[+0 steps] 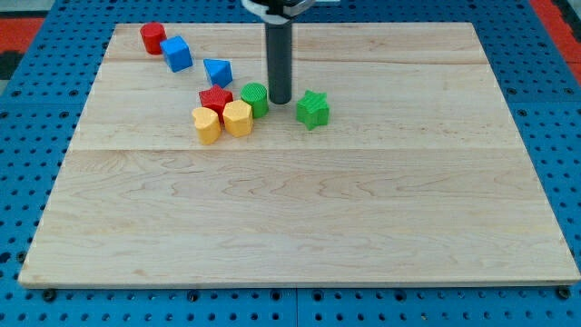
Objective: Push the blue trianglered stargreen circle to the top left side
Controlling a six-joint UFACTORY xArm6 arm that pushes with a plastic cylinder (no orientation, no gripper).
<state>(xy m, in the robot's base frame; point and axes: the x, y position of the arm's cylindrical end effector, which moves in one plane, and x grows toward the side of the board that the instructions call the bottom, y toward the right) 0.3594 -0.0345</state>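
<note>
Blue triangle (217, 71): camera view, upper left part of the bench (363, 227), apart from the cluster, just above the red star; apex seems to aim at the view's lower right, no clear long axis.
Red star (215, 99): below the triangle, just off the green circle's left side and crowding the two yellow blocks; points spread evenly, no long axis.
Green circle (255, 98): right end of the cluster, round, no heading to speak of.
Tip (280, 100): just right of the green circle, between it and the green star (312, 109); contact too close to call.
Claw: none fitted, only the rod, so nothing clenched or released.
Neighbours: yellow heart (206, 124) and yellow block (238, 118) under the star; red block (152, 38) and blue cube (176, 54) already top left.
Risk: leftward shove likely drags the yellow pair along; circle may roll off the tip and slip aside; triangle, lying separate, could get left out.
</note>
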